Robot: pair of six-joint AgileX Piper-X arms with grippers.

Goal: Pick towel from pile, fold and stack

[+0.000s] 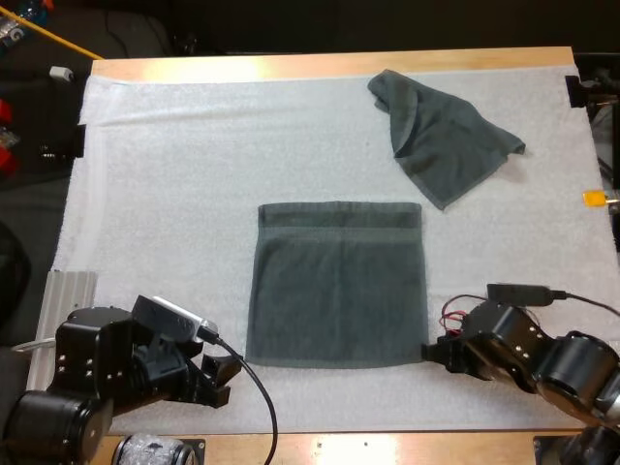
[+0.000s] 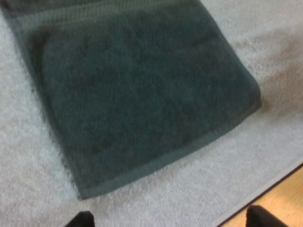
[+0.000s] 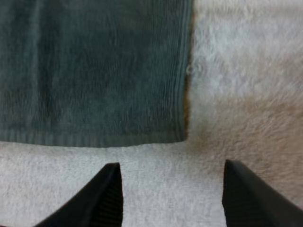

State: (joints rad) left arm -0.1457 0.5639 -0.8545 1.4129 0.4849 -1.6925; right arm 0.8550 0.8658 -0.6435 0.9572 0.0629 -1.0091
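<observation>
Take the flat towel as your landmark. It is spread as a smooth, near-square sheet on the white mat, with a woven band running along its far edge.

The crumpled towel lies beyond the flat towel's far right corner and only a small gap from it. It is bunched and folded over itself on the mat, near the far side of the wooden table.

Your left gripper sits just off the flat towel's near left corner, on the near side and high over the mat. In the left wrist view its two black fingertips stand wide apart with only mat between them. The flat towel's near edge lies ahead of them, and they do not touch it. This pincer is spread wide and has hold of nothing.

Your right gripper sits just beside the flat towel's near right corner, pointing toward it. In the right wrist view its fingers stand apart and clear of the cloth. The flat towel's corner lies just ahead of them, with bare mat in the gap between them. This pincer is also spread, and it is empty.
</observation>
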